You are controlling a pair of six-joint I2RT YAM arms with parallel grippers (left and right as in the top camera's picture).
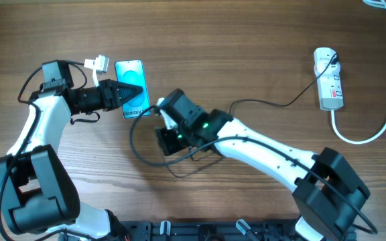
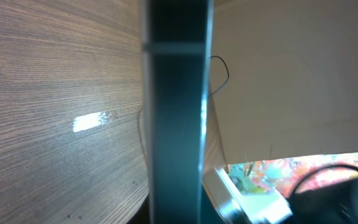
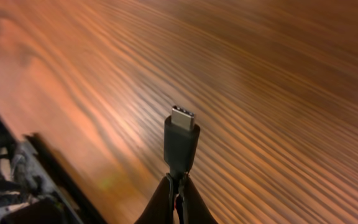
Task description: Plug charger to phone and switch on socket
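The phone point(image 1: 128, 72), with its light teal screen, is held up off the table with my left gripper point(image 1: 137, 92) shut on its left long side. In the left wrist view the phone point(image 2: 176, 112) is an edge-on dark teal band filling the middle. Just right of it, my right gripper point(image 1: 161, 111) is shut on the charger point(image 1: 260, 102), a thin black cable. In the right wrist view the fingers point(image 3: 178, 186) pinch the cable right behind the connector tip point(image 3: 182, 134), which points away over the wood. The white socket point(image 1: 329, 80) lies far right, with the charger's plug in it.
The socket's thick white lead point(image 1: 374, 134) loops along the right edge. Slack black cable point(image 1: 146, 150) curls on the table under the right arm. A white camera point(image 1: 99, 63) sticks out beside the left wrist. A black rail point(image 1: 200, 231) runs along the front edge.
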